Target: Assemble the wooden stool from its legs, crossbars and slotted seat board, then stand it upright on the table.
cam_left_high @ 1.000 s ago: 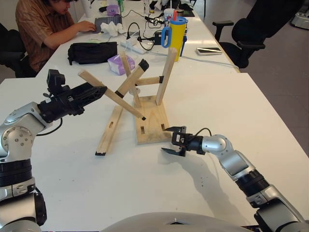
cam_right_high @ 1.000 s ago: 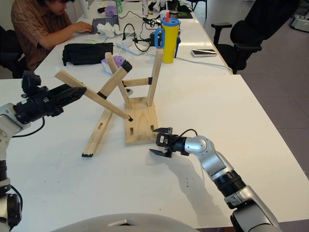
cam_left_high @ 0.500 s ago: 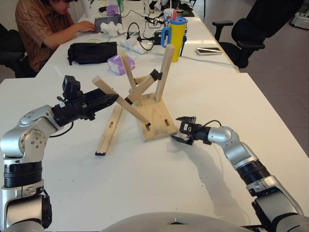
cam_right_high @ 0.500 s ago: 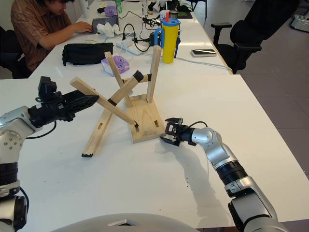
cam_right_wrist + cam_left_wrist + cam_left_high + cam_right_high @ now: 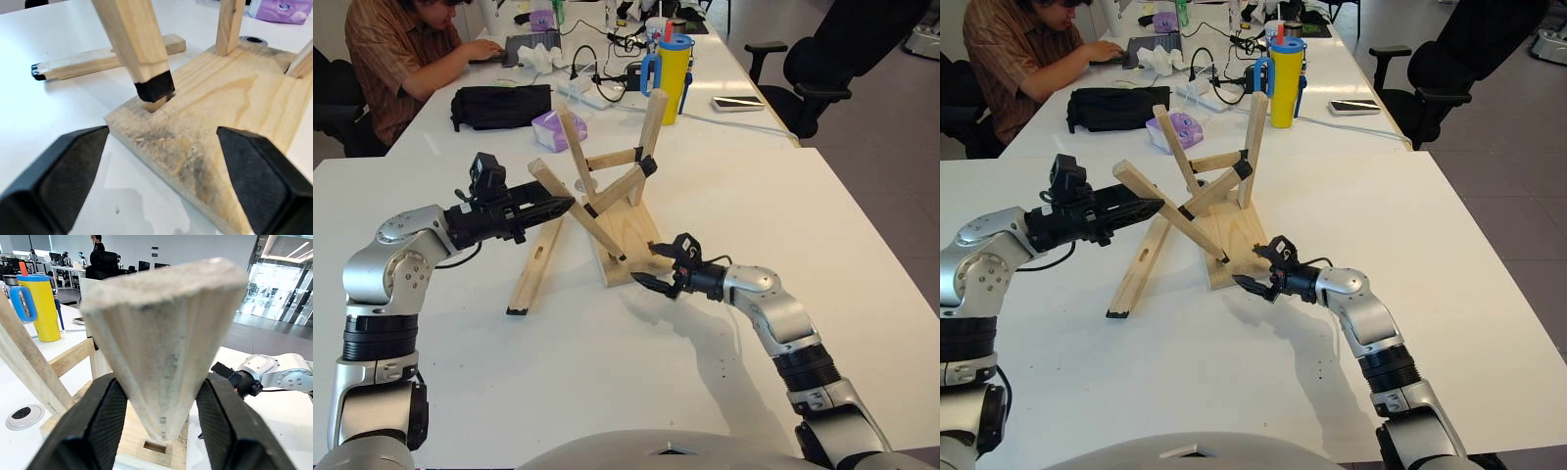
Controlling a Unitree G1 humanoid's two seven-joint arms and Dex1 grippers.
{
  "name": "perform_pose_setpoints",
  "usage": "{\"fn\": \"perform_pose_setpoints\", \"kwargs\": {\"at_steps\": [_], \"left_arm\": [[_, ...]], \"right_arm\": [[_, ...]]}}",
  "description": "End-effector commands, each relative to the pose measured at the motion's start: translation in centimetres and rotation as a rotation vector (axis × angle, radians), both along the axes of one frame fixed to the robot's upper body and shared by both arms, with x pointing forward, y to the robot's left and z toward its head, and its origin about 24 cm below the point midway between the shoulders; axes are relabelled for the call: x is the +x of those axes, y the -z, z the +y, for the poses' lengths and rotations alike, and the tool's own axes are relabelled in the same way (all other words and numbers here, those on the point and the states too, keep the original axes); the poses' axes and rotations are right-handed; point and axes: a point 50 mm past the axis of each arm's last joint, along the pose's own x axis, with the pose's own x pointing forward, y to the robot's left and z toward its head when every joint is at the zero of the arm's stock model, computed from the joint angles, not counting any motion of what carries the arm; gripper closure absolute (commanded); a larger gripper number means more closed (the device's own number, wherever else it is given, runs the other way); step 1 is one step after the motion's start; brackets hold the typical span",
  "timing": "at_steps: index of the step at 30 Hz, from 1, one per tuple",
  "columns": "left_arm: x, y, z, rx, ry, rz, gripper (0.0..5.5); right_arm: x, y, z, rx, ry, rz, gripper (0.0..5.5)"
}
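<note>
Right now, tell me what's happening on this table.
The robot is mid-assembly. Its left gripper is shut on a leg, whose lower end sits at a slot in the seat board. The open right gripper straddles the board's near corner. A loose slotted bar lies flat on the table.

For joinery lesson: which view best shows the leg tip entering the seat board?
Right wrist view: leg tip at the slot in the seat board, close up. Eye views show it small; left wrist view, foreshortened.

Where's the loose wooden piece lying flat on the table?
In the left eye view, the loose wooden piece lies flat just left of the seat board, its far end under the left gripper, which holds a leg.
</note>
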Motion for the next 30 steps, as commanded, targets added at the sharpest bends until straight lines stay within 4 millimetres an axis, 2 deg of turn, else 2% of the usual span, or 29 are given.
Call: {"fn": "perform_pose_setpoints", "kwargs": {"at_steps": [1, 14, 19, 24, 27, 30], "left_arm": [[0.4, -0.7, -0.1, 0.082, 0.046, -0.021, 3.46], [1.0, 0.4, -0.1, 0.22, 0.035, -0.045, 3.46], [1.2, 0.5, -1.5, 0.333, 0.073, -0.08, 3.46], [1.1, 2.9, -3.0, 0.423, 0.093, -0.066, 3.46], [0.5, 5.2, -3.0, 0.461, 0.088, -0.014, 3.46], [0.4, 6.6, -2.6, 0.474, 0.044, 0.01, 3.46]], "right_arm": [[0.2, 1.1, 0.0, -0.025, 0.033, 0.038, 1.41], [-0.7, 2.9, 0.6, -0.07, 0.031, 0.133, 1.41], [-1.1, 3.7, 0.4, -0.141, 0.027, 0.183, 1.41], [-1.4, 4.3, 0.5, -0.177, 0.019, 0.209, 1.41], [-1.4, 4.3, 0.7, -0.175, 0.017, 0.219, 1.41], [-1.5, 4.3, 0.9, -0.167, 0.016, 0.225, 1.41]]}}
